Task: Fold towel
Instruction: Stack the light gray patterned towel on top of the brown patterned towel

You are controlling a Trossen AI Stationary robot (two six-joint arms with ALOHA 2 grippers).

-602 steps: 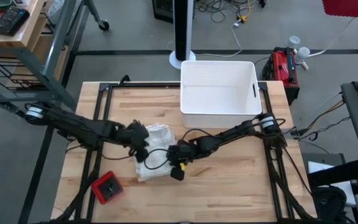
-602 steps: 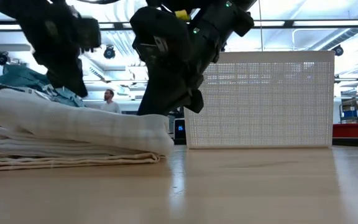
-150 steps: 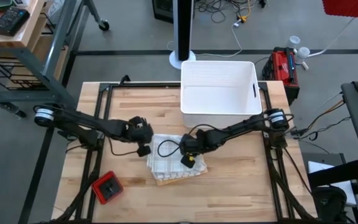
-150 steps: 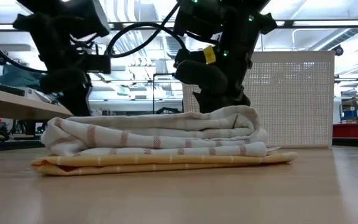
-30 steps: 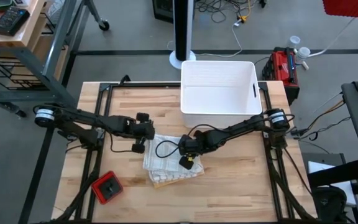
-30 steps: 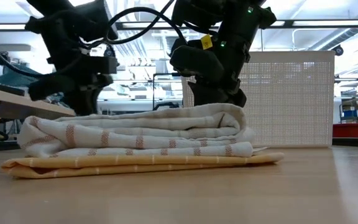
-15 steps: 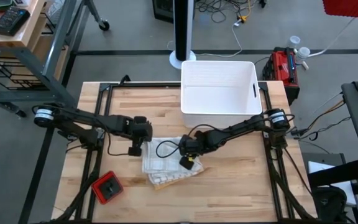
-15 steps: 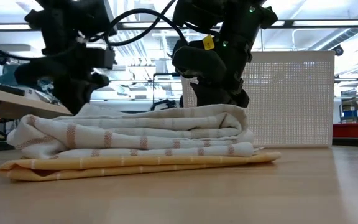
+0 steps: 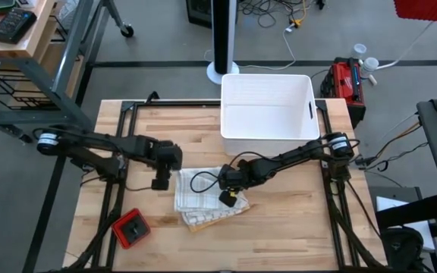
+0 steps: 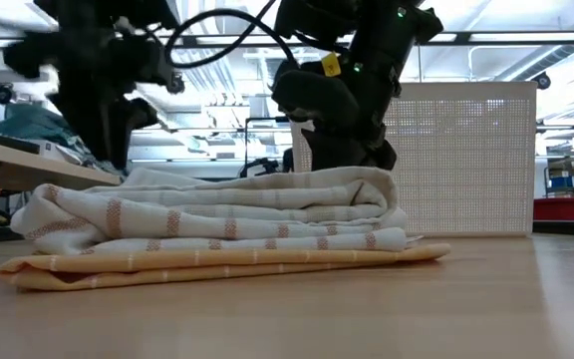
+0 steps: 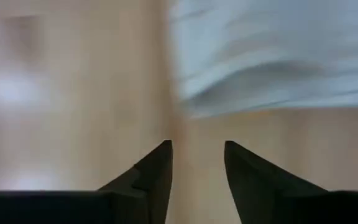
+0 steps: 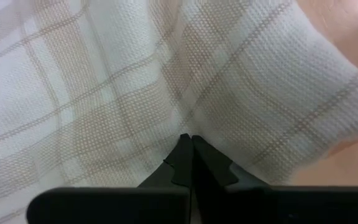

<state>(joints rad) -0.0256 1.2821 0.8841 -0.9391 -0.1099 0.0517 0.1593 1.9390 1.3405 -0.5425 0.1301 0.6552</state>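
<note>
Red box (image 9: 131, 230): small, dark-topped, on the near left of the tabletop, well apart from the work.

Left gripper (image 9: 159, 182): just left of the towel, above bare wood. Fingers (image 11: 157, 171) stand parted with nothing between them; the cloth edge lies just ahead, untouched. Released.

Towel (image 9: 203, 199): at the table's centre, slightly near. White weave with pale tan stripes, stacked in several layers over a yellow bottom layer whose edge shows along the near side. From table height (image 10: 217, 224) the bundle lies low and fairly flat, rounded at the right fold, somewhat slack and uneven at the left end.

Right gripper (image 9: 228, 184): on the right part of the towel, pointing down into it. Fingertips (image 12: 188, 152) are pressed together, tips against the weave; no fold of cloth is visibly pinched. Clenched, holding the stack down by contact rather than by a grip.

White bin (image 9: 268, 114): perforated plastic, empty as seen from above, at the far centre-right edge.

Progress, by judgement: the folding looks essentially done; what may be left is squaring the left end and lifting both arms clear.

Table (image 9: 294, 227): light wooden butcher-block top in a black frame.

Room: grey floor, loose cables, a red case on the right, a workbench far left; ceiling strip lights beyond.
</note>
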